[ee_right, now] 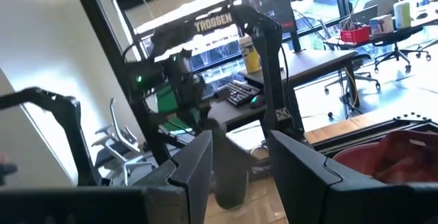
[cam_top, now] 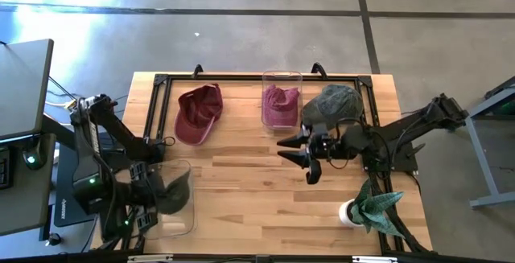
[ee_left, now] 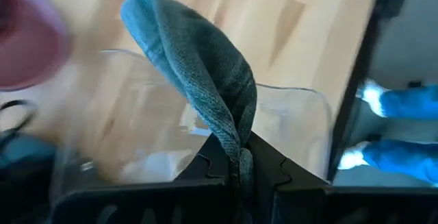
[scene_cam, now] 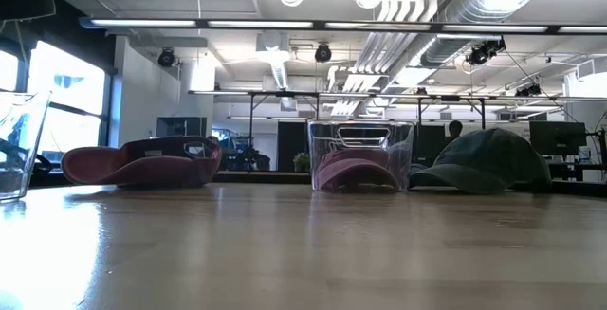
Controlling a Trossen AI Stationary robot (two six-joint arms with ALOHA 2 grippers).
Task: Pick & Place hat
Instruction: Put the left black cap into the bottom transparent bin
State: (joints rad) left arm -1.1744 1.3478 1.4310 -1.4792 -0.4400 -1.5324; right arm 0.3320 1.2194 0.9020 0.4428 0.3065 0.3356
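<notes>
My left gripper (cam_top: 150, 189) (ee_left: 239, 161) is at the table's near left corner, shut on a dark teal hat (cam_top: 171, 186) (ee_left: 198, 73) over a clear bin (cam_top: 181, 213) (ee_left: 291, 114). My right gripper (cam_top: 294, 152) (ee_right: 239, 157) hovers open near the table's middle, pointing left, with nothing between its fingers. A maroon hat (cam_top: 198, 112) (scene_cam: 142, 162) rests on the table at the far left. A second clear bin (cam_top: 281, 98) (scene_cam: 360, 155) holds another maroon hat. A grey-green hat (cam_top: 335, 102) (scene_cam: 488, 161) rests beside that bin. My left gripper pinches a gathered fold of the teal hat's cloth (ee_left: 239, 145) between its two fingers. The rest of the hat stretches out past the fingertips over the clear bin's opening. I cannot tell whether the hat touches the bin.
A black rail frame (cam_top: 257, 76) runs along the table's far edge and sides. A green plant in a white pot (cam_top: 372, 205) stands at the near right. Bare wood lies between the two grippers.
</notes>
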